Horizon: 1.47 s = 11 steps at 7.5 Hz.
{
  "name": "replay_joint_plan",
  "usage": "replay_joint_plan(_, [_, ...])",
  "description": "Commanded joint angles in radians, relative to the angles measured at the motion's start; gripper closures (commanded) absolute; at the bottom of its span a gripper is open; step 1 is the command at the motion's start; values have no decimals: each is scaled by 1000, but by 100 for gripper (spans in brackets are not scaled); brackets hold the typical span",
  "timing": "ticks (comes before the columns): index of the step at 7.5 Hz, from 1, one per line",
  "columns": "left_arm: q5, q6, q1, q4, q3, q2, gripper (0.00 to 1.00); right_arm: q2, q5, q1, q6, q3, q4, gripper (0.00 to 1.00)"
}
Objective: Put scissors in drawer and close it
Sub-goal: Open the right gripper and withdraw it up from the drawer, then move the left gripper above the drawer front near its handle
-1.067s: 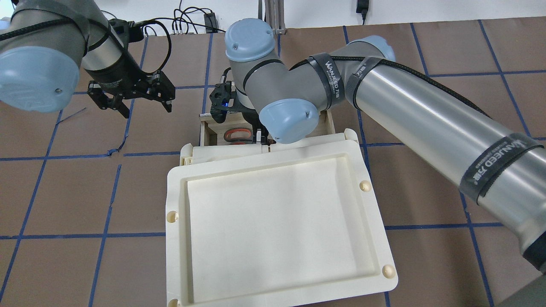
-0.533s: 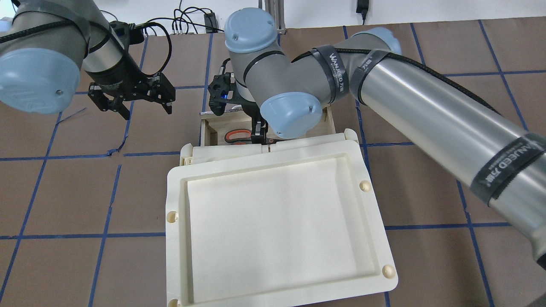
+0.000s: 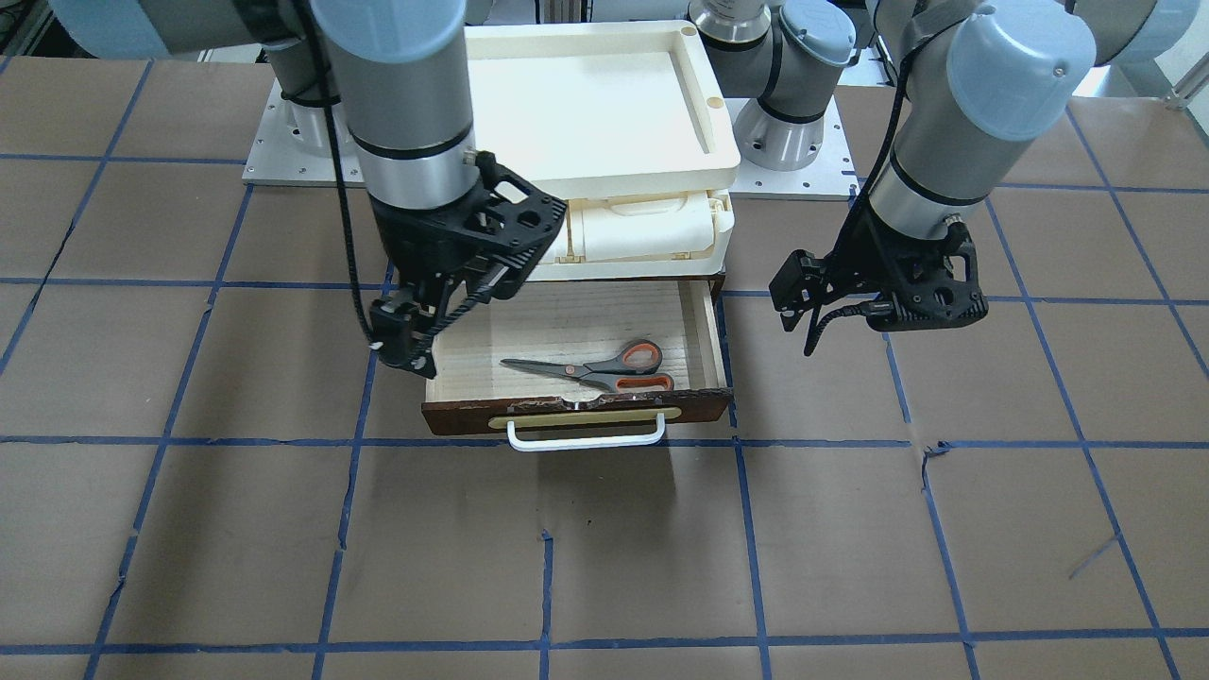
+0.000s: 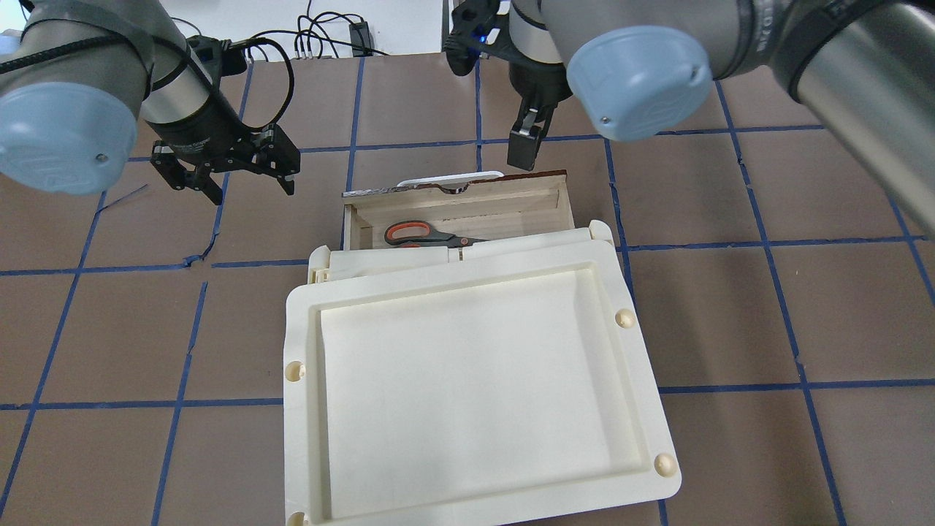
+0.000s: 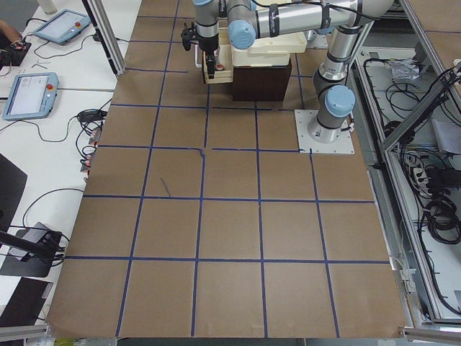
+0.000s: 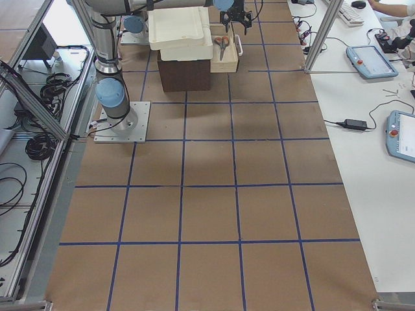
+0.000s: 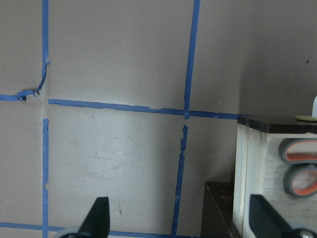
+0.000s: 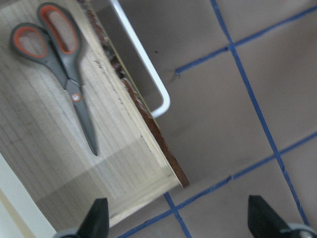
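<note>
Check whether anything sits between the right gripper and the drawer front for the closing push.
Nothing visible does. The right gripper hangs open near a front corner of the drawer, with bare table ahead of the white handle. The scissors lie flat on the drawer floor, so they shouldn't catch as it slides in.

Overhead: the cream tray (image 4: 301, 343) overhangs the drawer (image 4: 511, 196), so we lose its rear part. Of the scissors (image 4: 429, 235) we see the handles and a short run of blade; the tips are hidden under the tray's edge. The white handle (image 4: 438, 177) is a thin strip behind the drawer front. The right gripper (image 4: 524, 153) is largely covered by its own arm, and we cannot separate its fingers there.

Right wrist view: only two fingertips (image 8: 96, 220) show, cut by the lower edge. The drawer runs off the left edge.

Left wrist view: the left gripper (image 7: 182, 223) shows fingertips (image 7: 99, 220) only, likewise cut. The scissors are reduced to two blurred loops at the right edge.

Side views: grippers too small to resolve.
</note>
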Motion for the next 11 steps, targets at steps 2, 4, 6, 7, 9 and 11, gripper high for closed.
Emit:
replay_joint_plan(2, [0,19,27,25,51,-6,0,-74,-3,-194,393,5,91,0])
replay_joint_plan(4, [-1,39,39,30,112,-61,0,-129,9,-207,614,0,247,0])
replay_joint_plan(6, [-16,30,38,44,126,-132,0,-128,61,-230,686,-3,259,0])
replay_joint_plan(7, [-47,26,35,100,132,-175,0,-124,62,-253,688,3,262,0])
replay_joint_plan(9, [-169,3,35,156,132,-233,0,-134,60,-293,691,14,285,0])
replay_joint_plan(11, [-201,-5,30,165,128,-264,0,-140,33,-290,746,14,283,0])
